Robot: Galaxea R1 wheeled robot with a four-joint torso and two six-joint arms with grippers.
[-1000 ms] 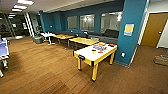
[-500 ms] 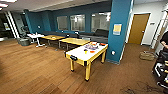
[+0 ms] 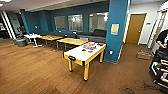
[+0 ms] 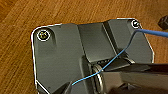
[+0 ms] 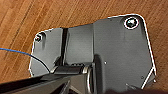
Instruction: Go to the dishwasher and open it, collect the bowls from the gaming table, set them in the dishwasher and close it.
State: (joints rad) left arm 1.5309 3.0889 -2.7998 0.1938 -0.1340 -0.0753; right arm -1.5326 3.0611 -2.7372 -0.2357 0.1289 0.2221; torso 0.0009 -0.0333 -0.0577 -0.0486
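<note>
From high up we are looking down across the floor [image 3: 37, 72] toward the gaming table [image 3: 83, 53]; both wrist cameras are facing that floor close up

Office lounge: gaming table [image 3: 83, 52], sofa [image 3: 98, 33]

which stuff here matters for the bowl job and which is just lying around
For the job:
- gaming table
- bowls on it: orange, black

Just there:
- wooden-topped tables
- white table
- sofa
- blue pillar
- wooden door
- person
</note>
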